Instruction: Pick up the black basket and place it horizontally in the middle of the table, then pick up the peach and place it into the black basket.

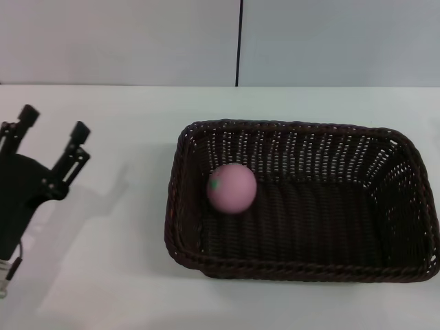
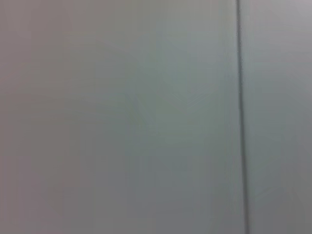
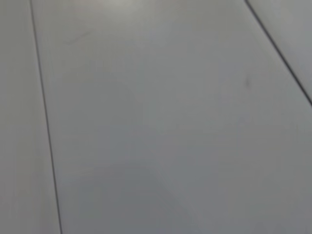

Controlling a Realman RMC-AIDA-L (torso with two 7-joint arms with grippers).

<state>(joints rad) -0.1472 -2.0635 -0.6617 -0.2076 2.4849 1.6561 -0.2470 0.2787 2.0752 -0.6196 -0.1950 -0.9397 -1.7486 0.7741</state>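
Peach in black basket; left hand open, partly cropped.

The left gripper's arm is running off the frame edge; the black basket's near right corner is being cropped.

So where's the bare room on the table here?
Bare table lies between the left gripper and the basket, also behind the basket. Inside, the floor right of the peach is free. The right edge is crowded.

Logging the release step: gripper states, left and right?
Left gripper: open, holding nothing, over the table beside the black basket; the peach lies inside.
Right gripper: not in view.
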